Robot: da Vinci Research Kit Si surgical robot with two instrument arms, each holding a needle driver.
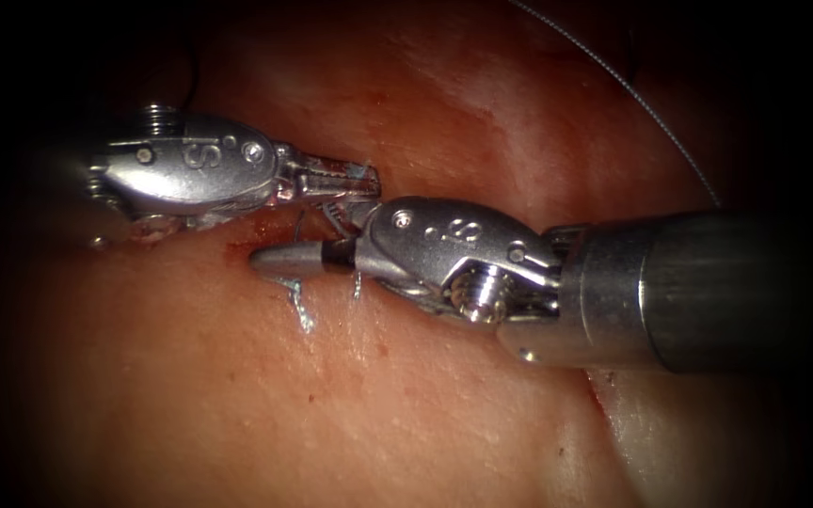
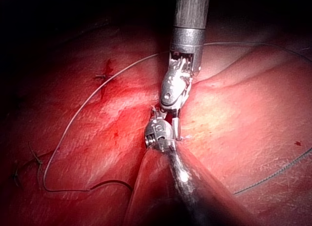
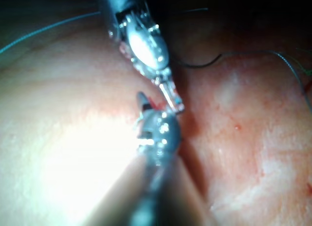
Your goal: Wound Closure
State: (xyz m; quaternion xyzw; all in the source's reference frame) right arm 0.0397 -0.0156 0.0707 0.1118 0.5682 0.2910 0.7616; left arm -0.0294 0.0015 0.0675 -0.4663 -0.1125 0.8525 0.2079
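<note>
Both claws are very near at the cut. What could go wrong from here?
1. The shut left claw and open right claw almost touch; they may collide.
2. Short thread lies at their tips, whether gripped I cannot tell; a pull might fray it or tear the tissue.
Where the needle is I cannot tell.

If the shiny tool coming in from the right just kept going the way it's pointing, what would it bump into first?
Probably the tissue. The right tool points left with jaws open, its tip low over the surface by a bit of thread. The left tool sits beside its line; depth is unclear.
</note>
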